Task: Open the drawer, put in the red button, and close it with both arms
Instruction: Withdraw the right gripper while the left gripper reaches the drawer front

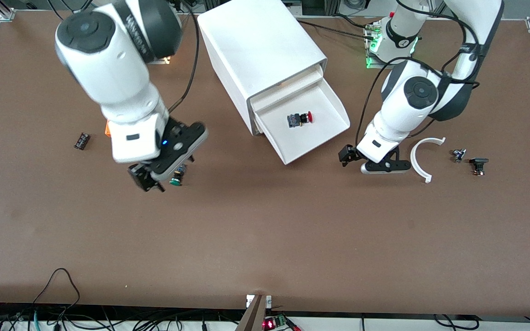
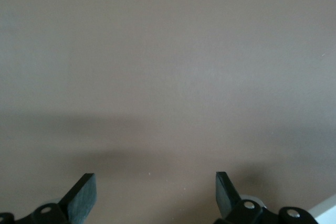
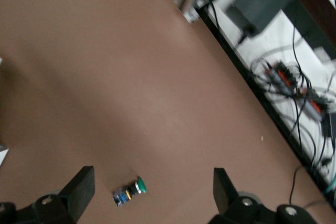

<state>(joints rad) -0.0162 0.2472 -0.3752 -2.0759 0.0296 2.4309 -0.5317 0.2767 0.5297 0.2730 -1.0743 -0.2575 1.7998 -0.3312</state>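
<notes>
Both hands are hanging spread and empty: right hand [image 1: 154, 177] over the table [image 1: 265, 239], left hand [image 1: 361, 161] beside the drawer [image 1: 334, 108]. Red button [image 1: 300, 119] is lying inside; closing appears next, needing just one hand at the drawer front.

The table [image 1: 265, 239] is plain matte brown. At upper centre the cabinet [image 1: 256, 46] and its open drawer [image 1: 320, 133] are white; the button [image 1: 300, 119] inside has a red cap on a black body. At centre left, another button [image 1: 176, 179] has a green cap. Both arms are glossy white with black bands, and both grippers are black.
</notes>
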